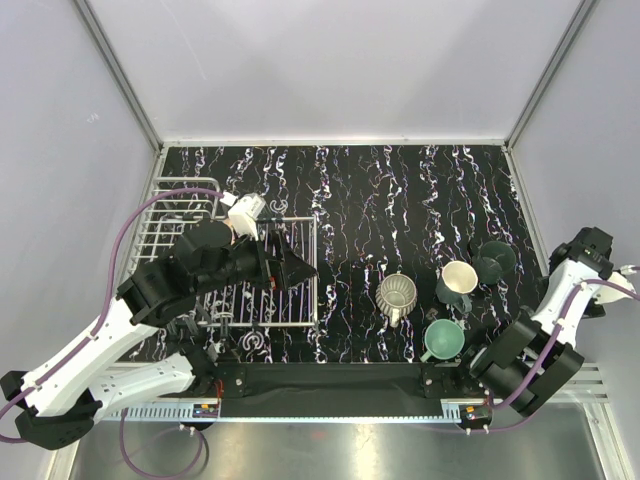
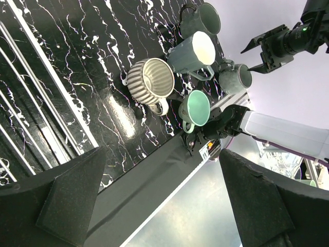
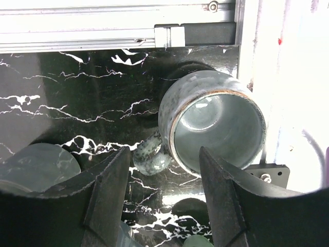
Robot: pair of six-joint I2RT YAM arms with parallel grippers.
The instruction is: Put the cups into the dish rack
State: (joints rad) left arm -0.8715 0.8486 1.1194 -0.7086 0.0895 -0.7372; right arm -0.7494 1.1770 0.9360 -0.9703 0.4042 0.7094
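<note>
Rightward, ribbed cup [image 1: 397,296], mint cup [image 1: 443,339], both outside dish rack [image 1: 300,290]

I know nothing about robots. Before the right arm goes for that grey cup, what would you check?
1. Right gripper open, empty: ok.
2. Grey-teal cup upright, nothing inside: ok.
3. Cup inside the grip: not ok, it lies just ahead.
4. Room around it: not ok, the mint cup sits close.
5. Left gripper open, empty: ok.
6. Free spot in the dish rack: cannot tell, the left arm covers much of it.
</note>
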